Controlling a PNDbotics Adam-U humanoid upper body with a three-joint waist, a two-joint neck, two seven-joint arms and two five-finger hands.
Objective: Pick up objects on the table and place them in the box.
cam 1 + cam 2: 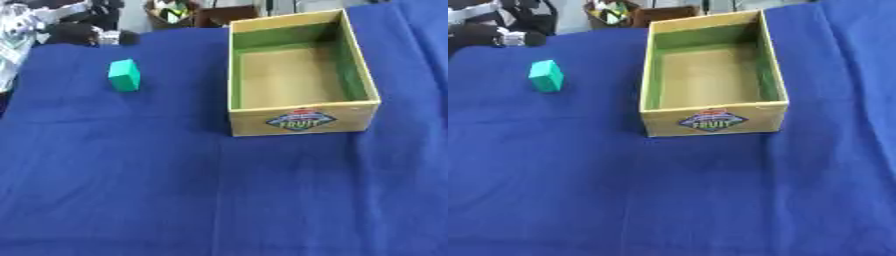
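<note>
Green block stands left of the empty fruit box, well apart; a gripper shows at the top-left corner, but the state of your hands is unknown. Your left arm looks nearer.

The box has a sticker on its front side, and it says "FRUIT" in yellow letters; a red strip above it may hold smaller words, too blurry to read
</note>
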